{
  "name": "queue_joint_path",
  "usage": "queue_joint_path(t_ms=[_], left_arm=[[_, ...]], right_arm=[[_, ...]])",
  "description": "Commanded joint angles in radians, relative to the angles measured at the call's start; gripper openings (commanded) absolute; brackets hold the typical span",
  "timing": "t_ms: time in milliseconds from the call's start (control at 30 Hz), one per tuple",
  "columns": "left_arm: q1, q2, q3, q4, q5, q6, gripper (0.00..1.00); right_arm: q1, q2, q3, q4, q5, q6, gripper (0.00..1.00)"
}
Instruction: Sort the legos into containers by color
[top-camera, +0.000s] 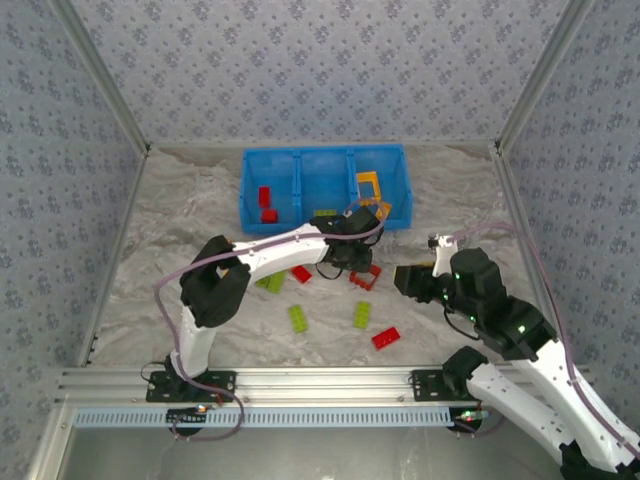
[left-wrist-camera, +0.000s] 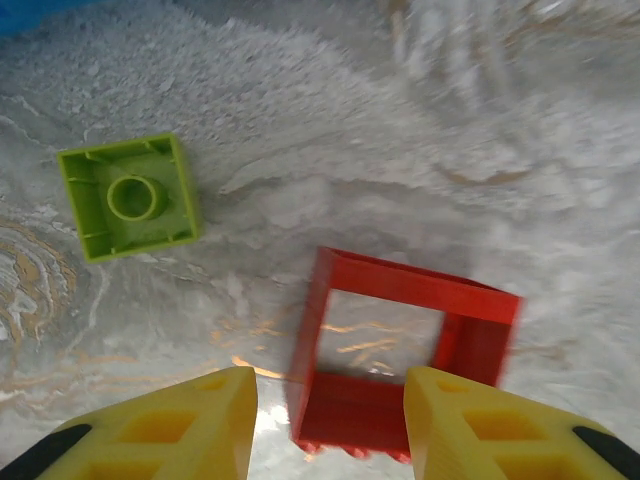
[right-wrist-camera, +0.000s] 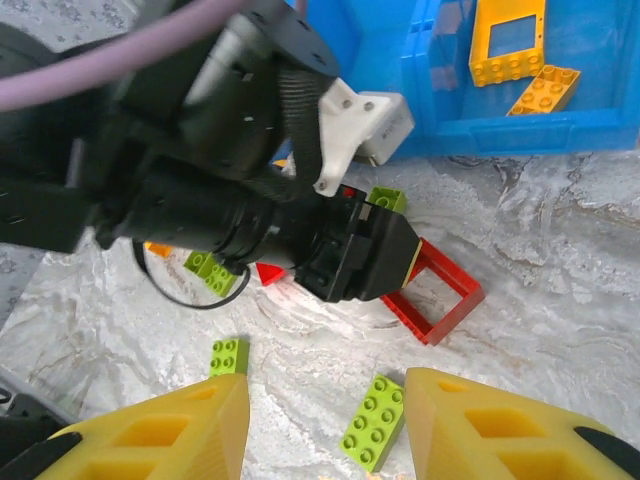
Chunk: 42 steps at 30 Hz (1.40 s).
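Between the spread, empty fingers of the left gripper (left-wrist-camera: 330, 405) lay the near bar of a red frame (left-wrist-camera: 415, 285), flat on the table (left-wrist-camera: 500, 150). The right gripper (right-wrist-camera: 325, 420) hung open and empty near a lime brick (right-wrist-camera: 372, 422), studs up; the tray (top-camera: 325, 215) stood beyond.

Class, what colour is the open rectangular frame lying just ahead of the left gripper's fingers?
Red. The frame shows best in the left wrist view.
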Motion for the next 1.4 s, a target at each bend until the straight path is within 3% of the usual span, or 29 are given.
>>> queue_joint_path(t_ms=[0,633,800,900,967,1067,1167,1300,1367], left_arm=[[0.005,0.016,0.062,-0.028,0.048,0.089,0.41],[0.005,0.11,0.082,-0.047,0.009,0.1,0.21],[-0.008,0.057,0.055,-0.037,-0.031,0.09,0.09],[-0.021,-0.027,0.037,-0.056,-0.098,0.064,0.0],[-0.016,-0.104,0.021,-0.126,-0.169,0.045,0.0],[0.029,-0.221,0.011,-0.214,-0.275,0.083,0.0],[0.131,-0.321,-0.002,-0.246,-0.288,0.183,0.0],[0.276,-0.379,0.014,-0.228,-0.312,0.423,0.0],[0.347,-0.374,0.04,-0.214,-0.324,0.537,0.0]], right_arm=[[0.012,-0.003,-0.007,-0.012,-0.032,0.03,0.47],[0.013,0.047,0.017,0.009,-0.015,0.034,0.46],[0.012,0.048,0.017,0.012,-0.012,0.035,0.45],[0.013,0.06,0.021,0.018,-0.01,0.028,0.44],[0.018,0.078,0.035,0.026,-0.015,0.011,0.42],[0.07,0.14,0.067,0.076,-0.027,-0.042,0.41],[0.177,0.224,0.109,0.18,-0.004,-0.098,0.41],[0.319,0.366,0.196,0.298,0.1,-0.171,0.41],[0.337,0.437,0.242,0.339,0.108,-0.188,0.41]])
